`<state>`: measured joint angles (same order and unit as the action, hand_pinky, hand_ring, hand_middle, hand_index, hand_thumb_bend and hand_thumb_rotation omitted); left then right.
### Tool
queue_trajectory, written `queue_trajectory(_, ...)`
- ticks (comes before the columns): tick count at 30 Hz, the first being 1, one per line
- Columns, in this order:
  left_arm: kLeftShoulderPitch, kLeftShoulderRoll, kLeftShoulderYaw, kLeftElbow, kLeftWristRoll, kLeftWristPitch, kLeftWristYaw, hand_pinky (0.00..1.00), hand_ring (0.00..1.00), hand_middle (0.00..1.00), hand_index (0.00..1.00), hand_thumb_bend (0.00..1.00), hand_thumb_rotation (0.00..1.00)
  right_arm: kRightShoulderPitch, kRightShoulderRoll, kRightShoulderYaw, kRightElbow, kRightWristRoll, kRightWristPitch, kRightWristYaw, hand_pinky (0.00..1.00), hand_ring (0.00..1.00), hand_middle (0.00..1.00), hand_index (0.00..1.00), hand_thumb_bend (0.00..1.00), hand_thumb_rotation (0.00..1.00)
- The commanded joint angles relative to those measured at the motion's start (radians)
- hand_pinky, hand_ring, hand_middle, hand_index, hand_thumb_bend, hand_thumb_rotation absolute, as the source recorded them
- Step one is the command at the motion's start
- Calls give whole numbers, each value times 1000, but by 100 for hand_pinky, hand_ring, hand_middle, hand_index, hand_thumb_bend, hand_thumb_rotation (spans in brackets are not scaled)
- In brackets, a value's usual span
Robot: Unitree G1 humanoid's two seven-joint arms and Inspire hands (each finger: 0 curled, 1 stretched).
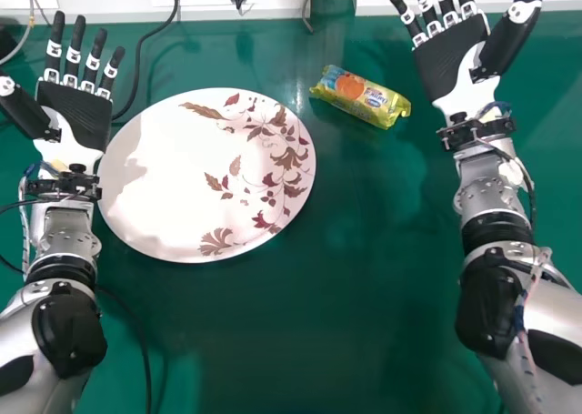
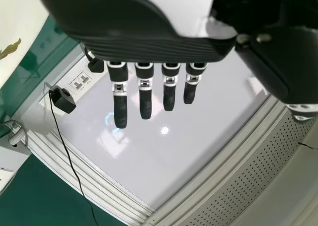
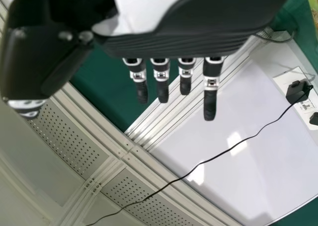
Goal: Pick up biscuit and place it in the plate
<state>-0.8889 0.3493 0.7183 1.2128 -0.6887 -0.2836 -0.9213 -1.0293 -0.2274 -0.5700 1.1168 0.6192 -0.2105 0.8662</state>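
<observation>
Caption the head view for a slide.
Open right robot hand beside a yellow biscuit packet; left robot hand at the floral plate.

Before you, a glossy green surface bears a plate and a biscuit.
Your white plate, patterned with reddish-brown leaves, sits left of centre; the yellow-wrapped biscuit lies slantwise to its far right, apart from it. You have a black cable running past the plate's far left side.

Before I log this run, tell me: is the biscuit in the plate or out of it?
Out: the biscuit lies on the green table, right of the plate, with a gap between them.
</observation>
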Motion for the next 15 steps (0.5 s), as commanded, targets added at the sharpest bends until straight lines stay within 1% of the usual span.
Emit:
queue_trajectory(1,5,1,4,-1,-1,2,-5,72,87,95,99,100,93,-5,-9,0,-4,-3,-5,-3,73,89,98,96,96,46)
queue_trajectory(3,6,0,4,-2,-2,4,-2,70,86,95,98,100,92,-6,-9,-2,-5,-1,-3,-6,73,89,97,96,96,45)
queue_trajectory(7,6,0,4,-2,-2,3,-1,70,86,95,98,100,93,-6,-9,-3,-7,0,-2,-2,73,89,97,95,96,45)
queue_trajectory(10,6,1,3,-3,-2,3,-5,70,86,95,98,100,93,-6,-10,-4,-8,1,-1,-4,73,89,97,96,97,44)
queue_trajectory(12,7,0,2,-4,1,-3,-6,70,85,95,98,100,92,-6,-11,-6,-8,3,0,-4,73,89,97,97,96,46)
queue_trajectory(15,8,0,2,-5,1,-4,-5,69,84,94,99,100,92,-5,-10,-6,-9,0,-13,-12,73,88,97,97,96,46)
